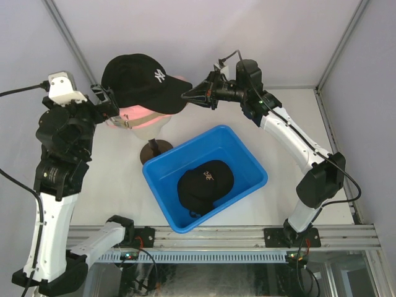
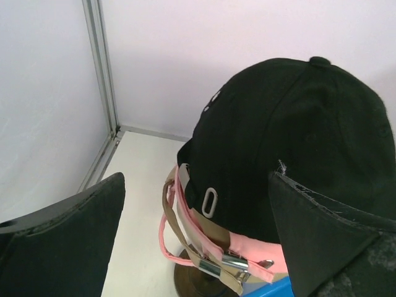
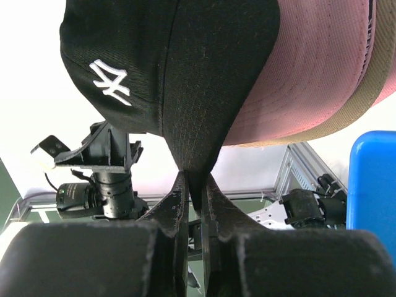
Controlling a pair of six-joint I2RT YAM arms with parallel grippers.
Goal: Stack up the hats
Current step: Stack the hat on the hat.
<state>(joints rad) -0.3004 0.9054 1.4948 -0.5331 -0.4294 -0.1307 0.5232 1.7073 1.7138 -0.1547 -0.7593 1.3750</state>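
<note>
Your right hand (image 3: 197,180) is clamping the brim of the black NY cap (image 1: 137,79), which is sitting on top of the mannequin head (image 1: 162,125), over the pink cap (image 3: 309,68) and the tan cap (image 3: 349,110). Your left hand (image 1: 106,104) is hanging released behind the mannequin head. The black cap with the orange mark (image 1: 205,182) is lying in the blue bin (image 1: 247,158), just beside the mannequin head.
</note>
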